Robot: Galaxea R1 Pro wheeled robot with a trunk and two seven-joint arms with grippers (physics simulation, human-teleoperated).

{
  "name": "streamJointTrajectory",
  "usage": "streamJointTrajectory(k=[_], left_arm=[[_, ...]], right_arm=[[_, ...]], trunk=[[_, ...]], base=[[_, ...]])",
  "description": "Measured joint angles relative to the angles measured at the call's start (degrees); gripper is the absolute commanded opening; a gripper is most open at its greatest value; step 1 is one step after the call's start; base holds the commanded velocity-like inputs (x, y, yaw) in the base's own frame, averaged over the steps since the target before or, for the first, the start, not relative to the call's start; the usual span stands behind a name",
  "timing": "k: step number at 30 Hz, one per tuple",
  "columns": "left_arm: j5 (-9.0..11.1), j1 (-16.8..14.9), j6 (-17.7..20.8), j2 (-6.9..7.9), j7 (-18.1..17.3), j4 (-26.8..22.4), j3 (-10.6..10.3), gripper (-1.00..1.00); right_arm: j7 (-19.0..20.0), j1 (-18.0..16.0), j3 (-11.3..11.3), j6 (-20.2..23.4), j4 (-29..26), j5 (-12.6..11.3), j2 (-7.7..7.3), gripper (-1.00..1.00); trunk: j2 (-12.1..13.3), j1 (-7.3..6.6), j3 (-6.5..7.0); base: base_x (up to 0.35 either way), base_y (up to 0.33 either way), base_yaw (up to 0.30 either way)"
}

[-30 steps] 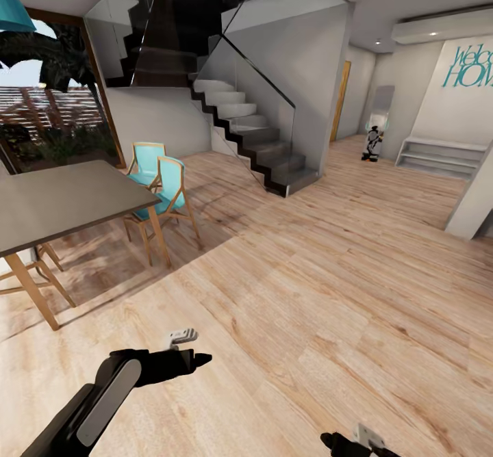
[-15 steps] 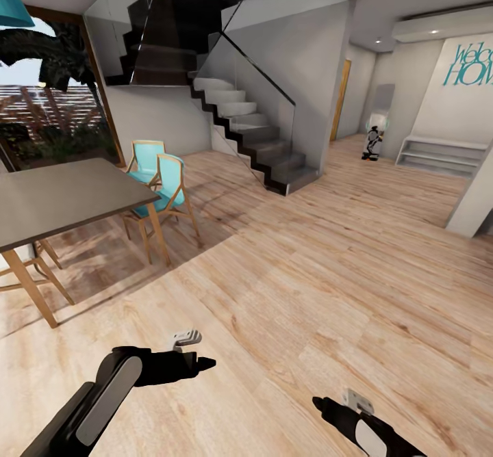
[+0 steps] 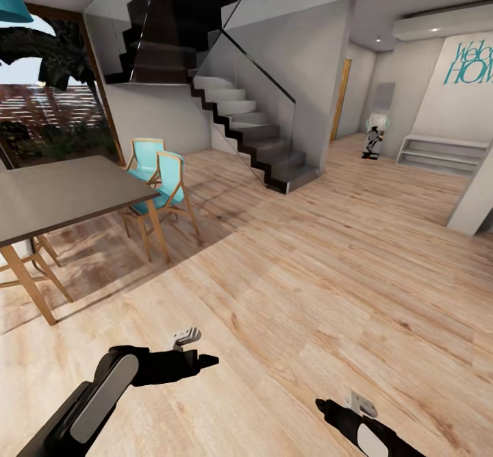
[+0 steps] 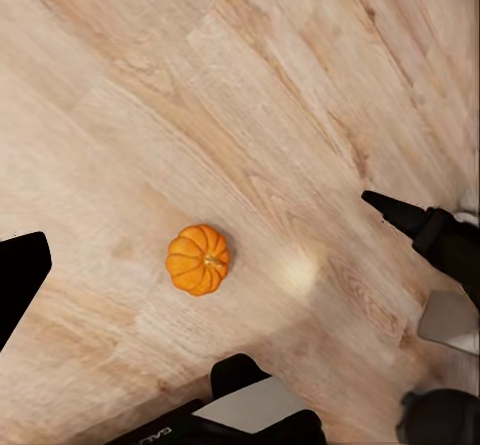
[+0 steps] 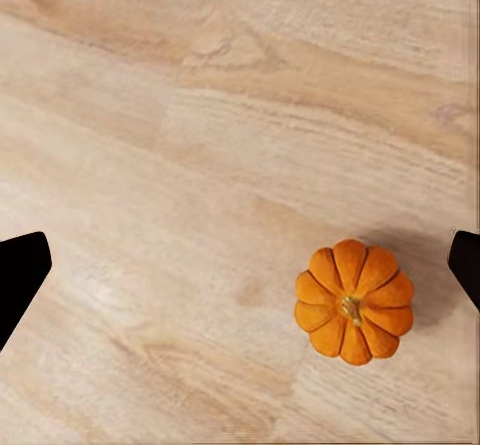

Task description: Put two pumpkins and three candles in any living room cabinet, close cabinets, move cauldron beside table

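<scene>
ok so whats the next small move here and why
Probably lower the right gripper toward the pumpkin and shift sideways to center it. The pumpkin sits alone on the wooden floor, upright with its stem up, off-center between the open fingertips, and nothing is grasped yet.

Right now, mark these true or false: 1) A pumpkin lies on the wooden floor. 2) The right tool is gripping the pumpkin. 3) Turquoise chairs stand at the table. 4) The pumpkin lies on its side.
1) True: the pumpkin rests on the wooden floor.
2) False: the right tool is open and holds nothing, with the pumpkin lying on the floor.
3) True: turquoise chairs stand beside the table.
4) False: its stem faces the camera, so it sits upright.
</scene>
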Motion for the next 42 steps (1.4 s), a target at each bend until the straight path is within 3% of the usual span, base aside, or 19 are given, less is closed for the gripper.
streamJointTrajectory(k=[4,9,14,18,25,42], left_arm=[[4.1,0.0,1.4,1.35,-0.1,0.0,0.0,1.00],[6.8,0.0,1.9,1.66,-0.1,0.0,0.0,1.00],[7.2,0.0,1.9,1.70,-0.1,0.0,0.4,1.00],[7.3,0.0,2.0,1.71,-0.2,0.1,1.4,1.00],[7.4,0.0,2.0,1.71,-0.2,0.1,1.9,1.00],[7.4,0.0,2.0,1.72,-0.3,0.2,2.0,1.00]], right_arm=[[-0.1,0.0,0.2,-0.1,3.9,0.1,-0.01,1.00],[0.1,0.0,0.4,0.4,5.4,0.4,0.06,1.00],[0.5,0.0,0.5,2.9,5.6,1.5,0.07,1.00],[0.8,0.0,0.5,5.9,5.3,3.8,0.21,1.00],[0.9,0.0,0.5,6.8,5.0,6.9,0.40,1.00],[1.0,0.0,0.6,4.8,4.7,7.5,0.41,1.00]], trunk=[[-1.6,0.88,-0.72],[-3.6,1.98,-1.62],[-5.6,3.08,-2.51],[-7.2,3.95,-3.23],[-10.0,5.49,-4.49],[-16.8,9.23,-7.54]], base=[[0.000,0.000,0.000],[0.000,0.000,0.000],[0.000,0.000,0.000],[0.000,0.000,0.000],[0.000,0.000,0.000],[0.000,0.000,0.000]])
